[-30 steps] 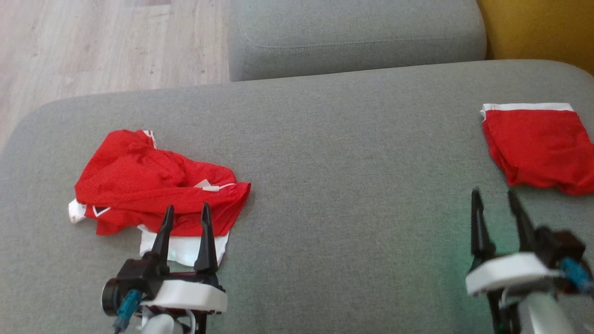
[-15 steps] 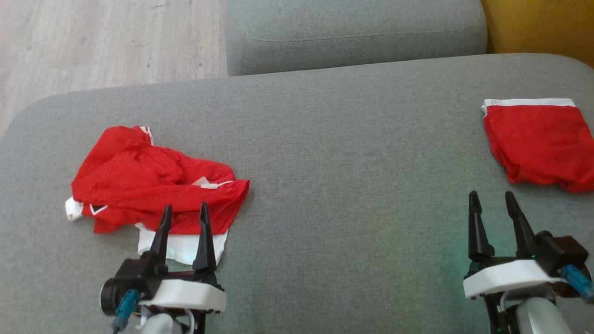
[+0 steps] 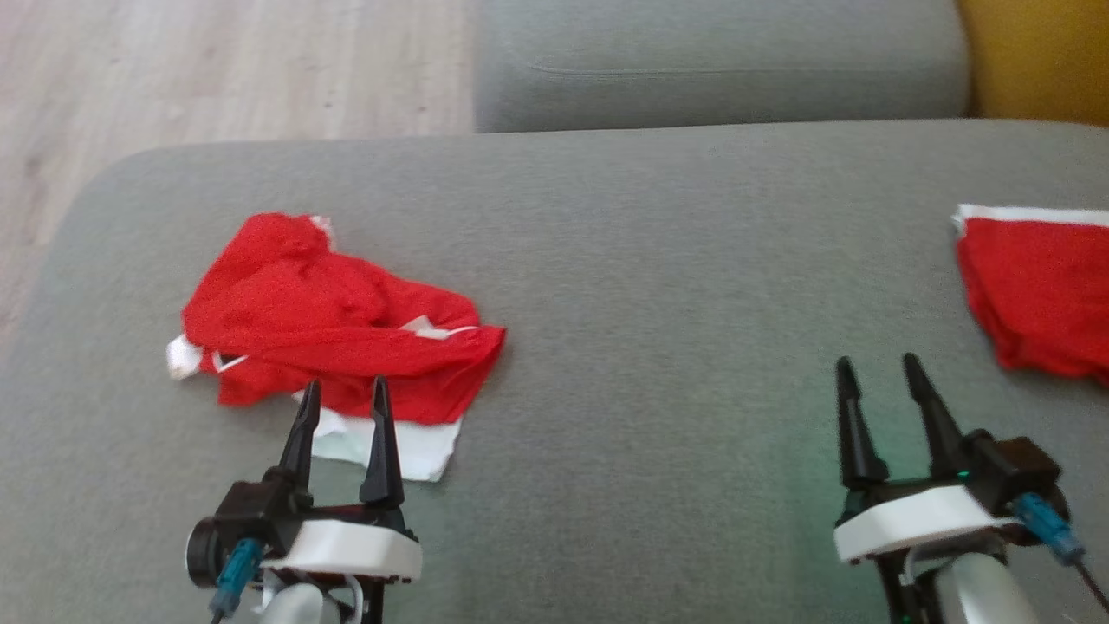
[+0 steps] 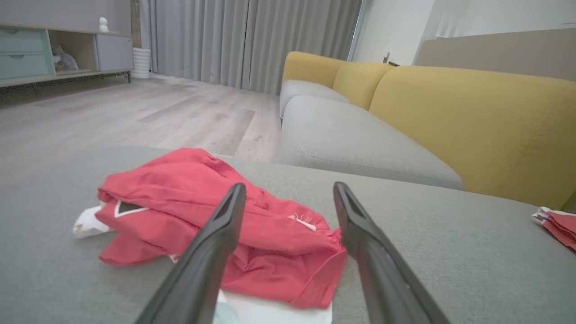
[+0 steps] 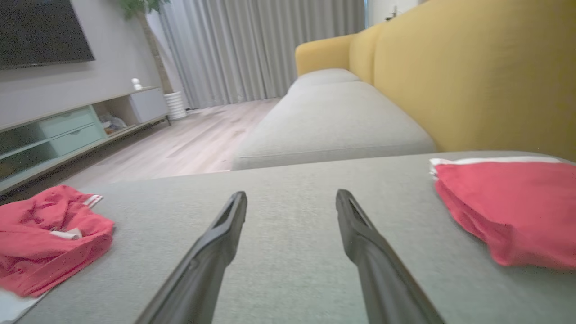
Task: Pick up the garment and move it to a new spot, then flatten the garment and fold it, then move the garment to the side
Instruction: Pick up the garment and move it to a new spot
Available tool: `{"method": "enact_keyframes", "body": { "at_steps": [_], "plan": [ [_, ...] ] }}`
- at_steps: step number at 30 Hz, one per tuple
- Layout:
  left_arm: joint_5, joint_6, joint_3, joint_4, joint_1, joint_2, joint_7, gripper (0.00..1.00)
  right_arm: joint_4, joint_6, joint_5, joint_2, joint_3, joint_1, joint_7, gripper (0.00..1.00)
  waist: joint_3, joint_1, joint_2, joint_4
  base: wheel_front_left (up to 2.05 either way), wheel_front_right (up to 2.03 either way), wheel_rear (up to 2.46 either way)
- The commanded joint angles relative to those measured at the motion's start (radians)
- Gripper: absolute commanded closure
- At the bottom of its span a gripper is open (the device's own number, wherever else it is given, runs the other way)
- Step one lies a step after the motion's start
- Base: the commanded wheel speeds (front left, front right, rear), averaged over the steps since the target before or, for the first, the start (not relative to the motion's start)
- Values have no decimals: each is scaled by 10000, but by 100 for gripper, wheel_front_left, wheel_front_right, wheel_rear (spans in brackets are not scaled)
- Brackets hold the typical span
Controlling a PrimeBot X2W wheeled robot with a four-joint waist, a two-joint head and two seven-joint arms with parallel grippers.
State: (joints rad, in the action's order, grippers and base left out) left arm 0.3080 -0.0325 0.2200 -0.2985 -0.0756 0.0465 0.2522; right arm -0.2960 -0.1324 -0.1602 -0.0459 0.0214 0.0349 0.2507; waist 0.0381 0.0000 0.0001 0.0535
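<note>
The left claw [image 3: 345, 384] gapes empty, the crumpled red-and-white fabric garment [image 3: 338, 347] just ahead of its fingertips; the right claw [image 3: 876, 360], equally wide and empty, sits well apart. Only the view has swung leftward, so pickup looks unstarted.

Cushion [image 3: 658, 260]: grey woven cloth, matt, finely grained. Garment [image 3: 329, 338], on the cushion's left: red mesh-like cloth, matt and creased, with a smooth white band. Folded garment [image 3: 1040, 295], on the cushion's right: red matt cloth, white trim. Floor [image 3: 217, 78], beyond the cushion: pale wood planks, smooth, faint sheen. Backrest [image 3: 1040, 52], beyond the cushion's right: yellow matt cloth. Left gripper [image 3: 345, 384] and right gripper [image 3: 877, 362], over the cushion's near edge: dark matt plastic fingers, smooth white plastic shells.
</note>
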Motion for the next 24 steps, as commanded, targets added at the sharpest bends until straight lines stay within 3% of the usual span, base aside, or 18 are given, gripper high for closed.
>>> {"method": "enact_keyframes", "body": {
  "at_steps": [1,13,24],
  "plan": [
    [-79,-42,-374,335,-410,37,95,0,370,17,-78,-44,361,213,110,0,-11,0,-1,297,0,0,0],
    [-142,-12,-544,344,-205,37,95,0,414,17,-199,-43,1403,50,110,0,-135,0,-1,1970,0,0,0],
    [-106,-17,-674,414,-71,37,95,0,337,17,-278,-43,1691,-8,110,0,-205,0,-1,2396,0,0,0]
  ]
}}
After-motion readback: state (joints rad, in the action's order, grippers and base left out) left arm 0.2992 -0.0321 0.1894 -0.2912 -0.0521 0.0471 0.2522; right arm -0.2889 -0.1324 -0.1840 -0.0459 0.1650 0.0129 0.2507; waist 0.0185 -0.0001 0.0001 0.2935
